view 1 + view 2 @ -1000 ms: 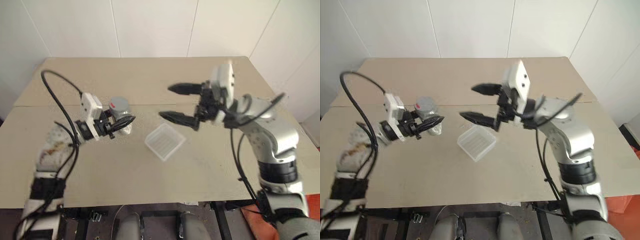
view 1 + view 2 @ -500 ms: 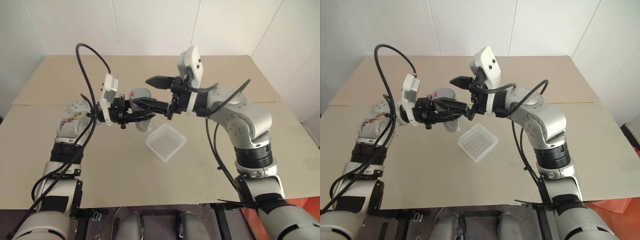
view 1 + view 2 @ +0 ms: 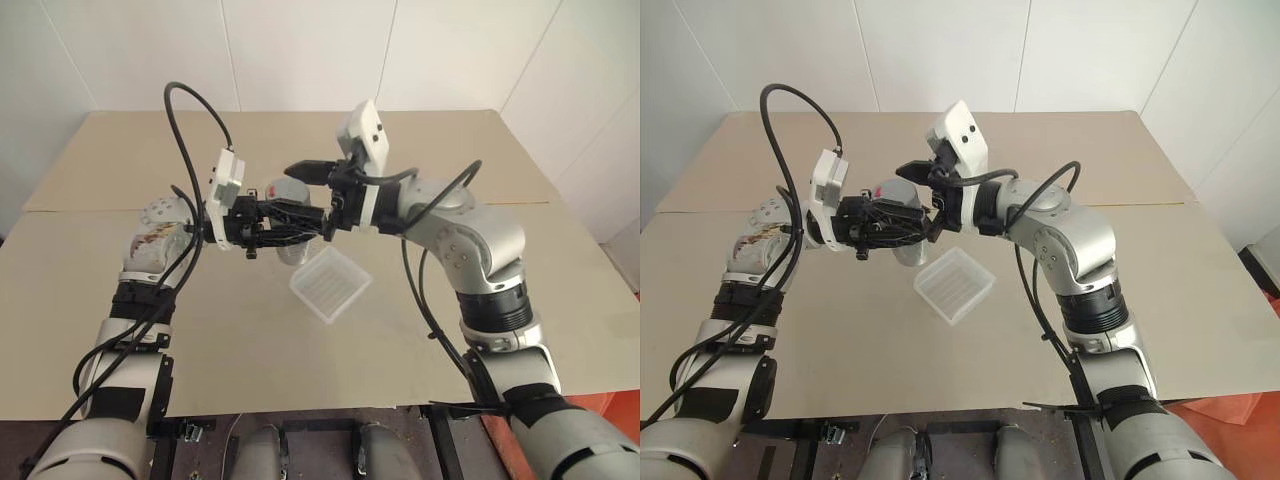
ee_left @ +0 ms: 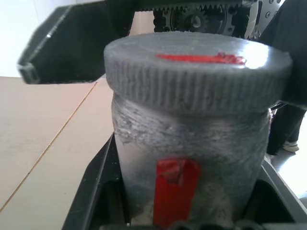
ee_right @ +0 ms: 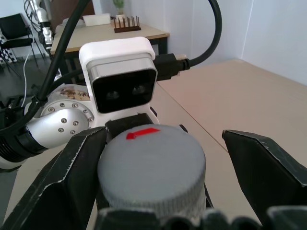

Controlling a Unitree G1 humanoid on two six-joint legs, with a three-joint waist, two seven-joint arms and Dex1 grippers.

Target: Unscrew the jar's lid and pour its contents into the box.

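My left gripper point(image 3: 308, 216) is shut on the silvery-grey jar point(image 4: 192, 158), holding it upright above the table with its red stripe toward the left wrist camera. The grey lid point(image 5: 151, 163), with a red mark on top, sits on the jar. From the opposite side my right gripper point(image 3: 306, 196) reaches in level, open, with its jaws on either side of the lid. One of its fingers point(image 5: 72, 177) lies against the lid's edge, while the other point(image 5: 264, 167) stands a little off it. The translucent white box point(image 3: 330, 282) lies on the table just below the grippers. The contents are hidden inside the jar.
The beige table point(image 3: 470, 330) has bare surface all around the box. White walls stand behind its far edge. Black cables loop above my left arm point(image 3: 185, 110).
Both grippers have come together over the table's middle. The jar moved right with my left gripper, and my right gripper's jaws came round the lid and narrowed.
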